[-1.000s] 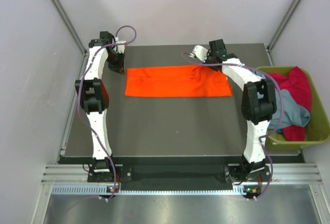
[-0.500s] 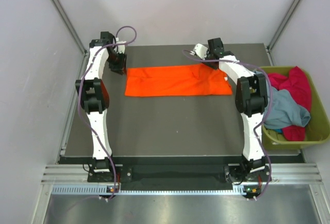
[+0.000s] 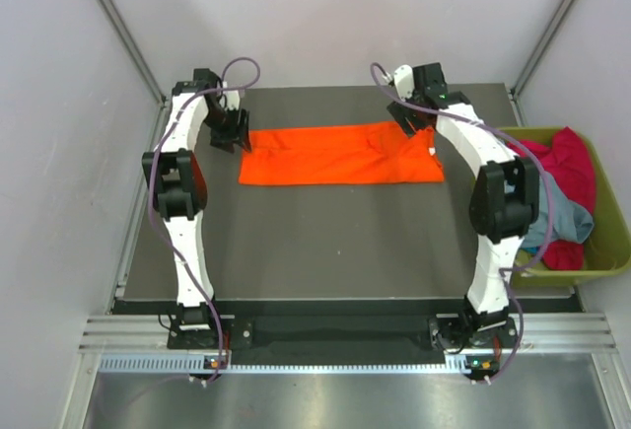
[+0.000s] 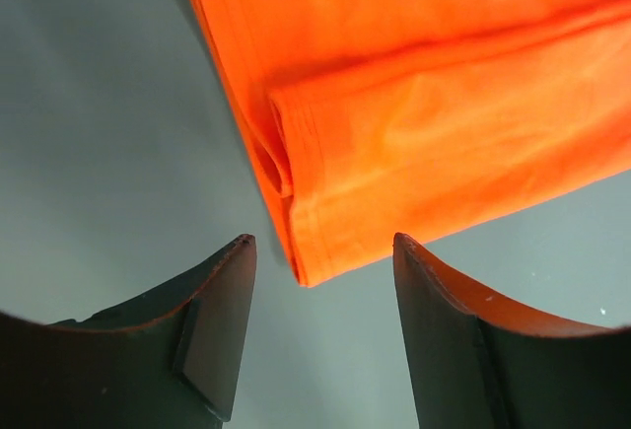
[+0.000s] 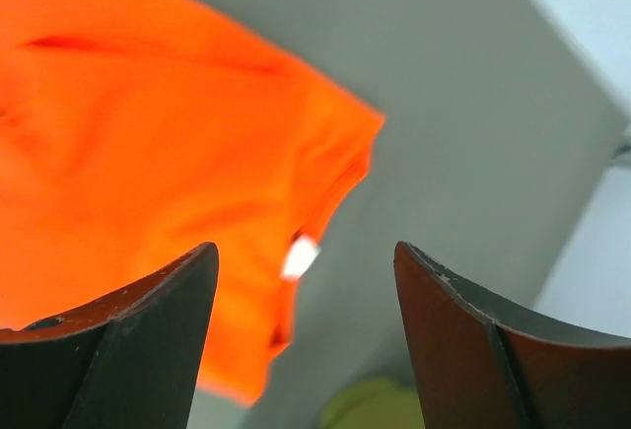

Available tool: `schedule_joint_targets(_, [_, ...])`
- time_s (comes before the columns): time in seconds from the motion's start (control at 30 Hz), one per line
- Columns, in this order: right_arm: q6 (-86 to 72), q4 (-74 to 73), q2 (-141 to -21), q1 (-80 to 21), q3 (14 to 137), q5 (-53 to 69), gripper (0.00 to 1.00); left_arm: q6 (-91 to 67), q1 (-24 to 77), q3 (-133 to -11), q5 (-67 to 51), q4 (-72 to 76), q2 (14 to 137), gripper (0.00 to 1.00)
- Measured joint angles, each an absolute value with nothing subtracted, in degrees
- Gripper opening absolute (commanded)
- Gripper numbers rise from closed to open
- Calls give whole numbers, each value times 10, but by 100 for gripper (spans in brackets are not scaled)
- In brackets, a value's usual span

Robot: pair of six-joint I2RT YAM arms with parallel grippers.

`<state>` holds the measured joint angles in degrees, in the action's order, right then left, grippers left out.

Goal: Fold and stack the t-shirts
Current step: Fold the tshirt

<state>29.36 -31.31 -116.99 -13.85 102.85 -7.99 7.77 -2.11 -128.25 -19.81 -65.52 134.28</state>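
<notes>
Orange t-shirt point(image 3: 340, 154): folded into long flat strip, lying left-to-right across far part of bench point(image 3: 325, 242); layered edges visible at left end point(image 4: 296, 153); small white label point(image 5: 299, 256) at right-end edge.
Left pincer point(image 3: 235, 131): over strip's left end, jaws apart, holding nothing.
Right pincer point(image 3: 414, 118): over strip's far-right corner, jaws apart, holding nothing.
Olive-green bin point(image 3: 611, 251): off bench's right edge, containing magenta-red shirt point(image 3: 567, 158) and grey-blue shirt point(image 3: 570, 217), both heaped unfolded.
</notes>
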Motion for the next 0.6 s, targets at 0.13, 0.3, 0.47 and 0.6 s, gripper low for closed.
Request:
schedule_joint_targets(0.13, [222,-341,-1104,-134,961,-24,71,55,-21,-1228,-201,-654,1336,63])
schedule_joint_targets(0.3, [158,-372,-1098,-131,903,37,71,44,-21,-1213,-196,-660,1337,61])
schedule_joint_targets(0.47, [125,-388,-1118,-127,896,65,71,41,-21,-1216,-192,-660,1341,57])
schedule_joint_targets(0.6, [107,-380,-1157,-112,903,75,71,41,-20,-1216,-178,-660,1349,55])
